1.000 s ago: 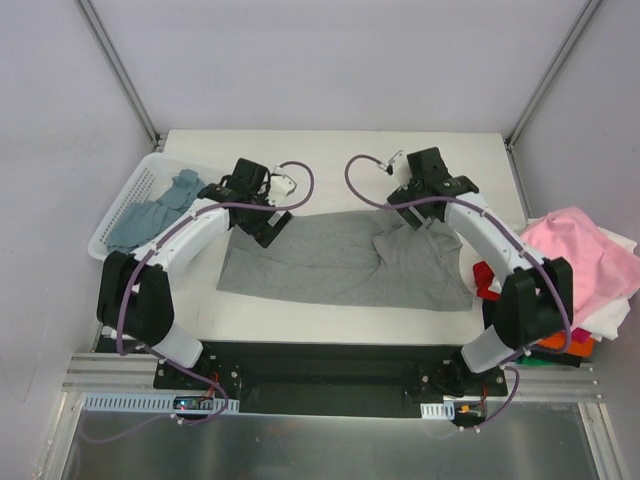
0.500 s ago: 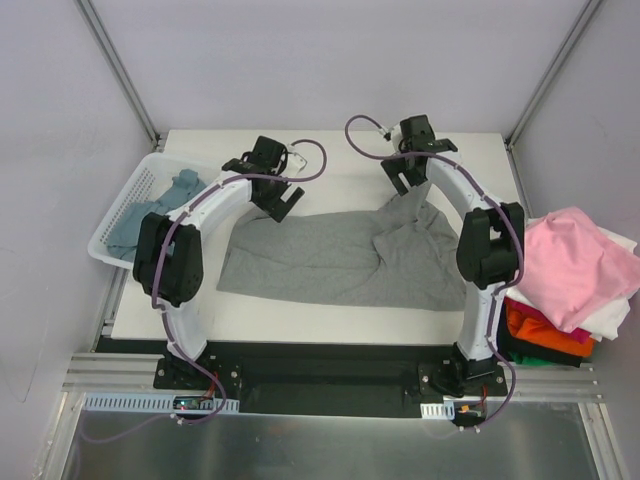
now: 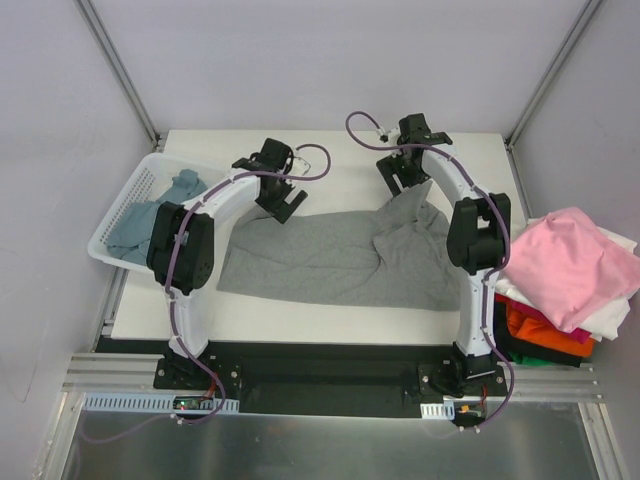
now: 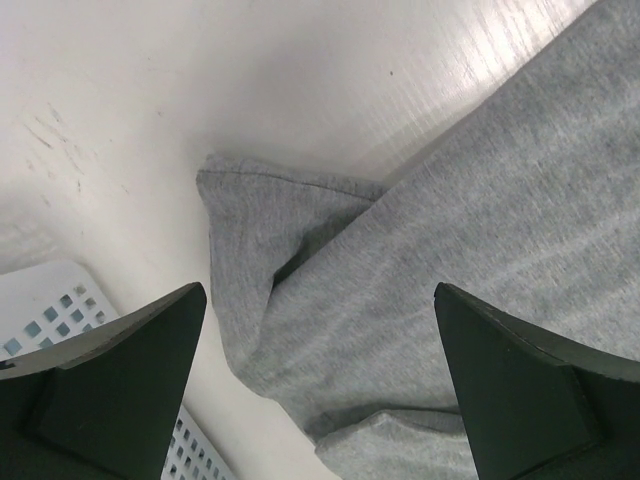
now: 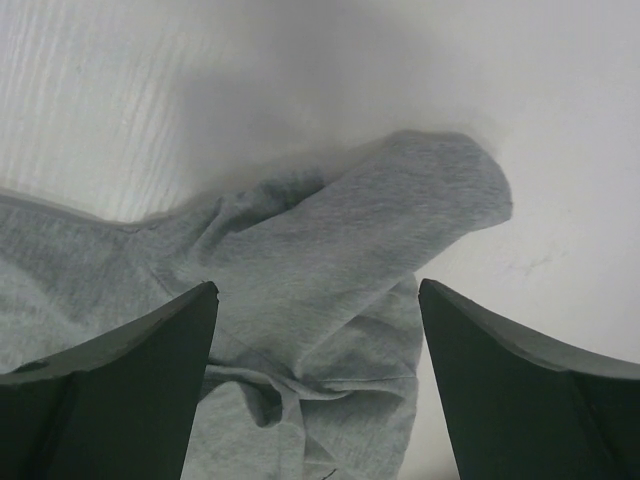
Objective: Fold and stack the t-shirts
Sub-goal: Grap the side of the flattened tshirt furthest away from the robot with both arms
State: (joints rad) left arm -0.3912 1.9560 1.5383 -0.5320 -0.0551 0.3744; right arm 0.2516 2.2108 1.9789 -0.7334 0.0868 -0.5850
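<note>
Your stock on the tabletop (image 3: 330,150): one grey t-shirt (image 3: 330,255), spread at centre and rumpled toward 2 o'clock. Left jaws: released, wide apart over the shirt's folded corner at 11 o'clock, grasping nothing. Right jaws: released, wide over the bunched sleeve at 1 o'clock. White basket (image 3: 118,203) at 9 o'clock, containing a blue-teal t-shirt (image 3: 140,220). Pile at 3 to 4 o'clock: pink t-shirt (image 3: 570,265) on top, white t-shirt (image 3: 612,318) and orange t-shirt (image 3: 535,330) beneath.

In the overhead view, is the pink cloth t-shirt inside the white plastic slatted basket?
No, the pink cloth t-shirt tops the pile on the right; the white plastic slatted basket on the left holds a blue-teal t-shirt.
</note>
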